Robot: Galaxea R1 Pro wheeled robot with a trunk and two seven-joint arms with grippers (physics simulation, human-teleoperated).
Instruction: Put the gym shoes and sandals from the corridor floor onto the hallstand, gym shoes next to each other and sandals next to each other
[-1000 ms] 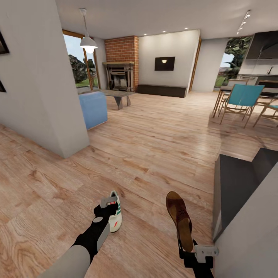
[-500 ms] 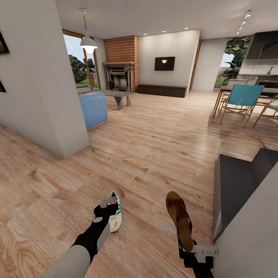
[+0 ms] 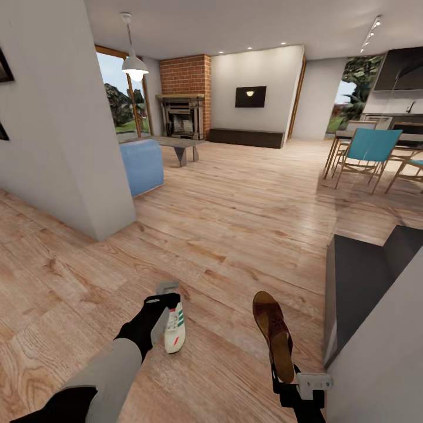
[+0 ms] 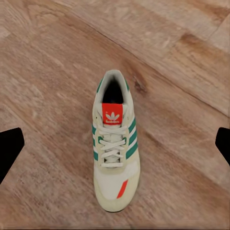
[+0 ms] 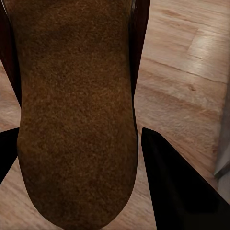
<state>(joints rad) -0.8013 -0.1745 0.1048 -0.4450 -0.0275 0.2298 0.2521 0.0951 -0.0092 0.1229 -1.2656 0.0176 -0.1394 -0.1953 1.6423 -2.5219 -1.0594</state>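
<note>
One gym shoe [image 3: 175, 333], white with green stripes and a red tongue patch, lies flat on the corridor floor [image 3: 223, 247]. My left gripper [image 3: 167, 294] hovers above its heel end. In the left wrist view the gym shoe [image 4: 114, 148] lies centred between wide-open fingertips [image 4: 9, 148], which are clear of it. My right gripper [image 3: 292, 380] is shut on the heel of a dark brown sandal [image 3: 274, 333], held toe-forward above the floor. The sandal's footbed [image 5: 72, 120] sits between the right fingers [image 5: 177, 187]. A light-grey unit with a dark open compartment, apparently the hallstand [image 3: 376, 346], stands at the right.
A white wall corner [image 3: 88, 147] juts in at the left, with a blue sofa [image 3: 141, 164] behind it. Dining chairs [image 3: 367, 155] stand far right and a brick fireplace [image 3: 185, 106] at the back. Wood flooring stretches ahead between them.
My left arm has swung, with more forearm and elbow in view, and its gripper sits slightly farther forward over the shoe's heel. The shoe, sandal and right gripper have not moved.
</note>
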